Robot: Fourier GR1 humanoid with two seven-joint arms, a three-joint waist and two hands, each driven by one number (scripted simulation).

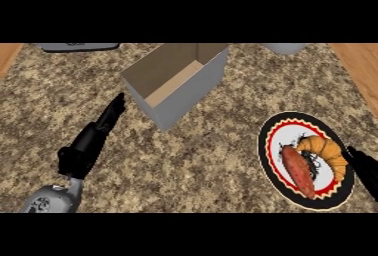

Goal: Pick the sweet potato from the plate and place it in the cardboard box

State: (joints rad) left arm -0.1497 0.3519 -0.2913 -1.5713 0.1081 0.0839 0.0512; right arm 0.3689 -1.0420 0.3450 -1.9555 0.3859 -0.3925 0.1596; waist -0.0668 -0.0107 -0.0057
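A reddish sweet potato (297, 170) lies on a round plate (275, 131) with a black rim and red ring, at the counter's right. A golden croissant (326, 151) rests on the same plate, just right of the potato. The open cardboard box (176, 81) stands at the upper middle, tilted, its inside showing. My left hand (97, 131) stretches with straight fingers toward the box's left lower corner, apart from it. Only dark fingers of my right hand (364, 167) show at the right edge, beside the plate's right rim.
A grey appliance (78, 47) sits at the top left edge and a grey object (284, 48) at the top right. Wooden strips (359, 70) border the speckled counter on both sides.
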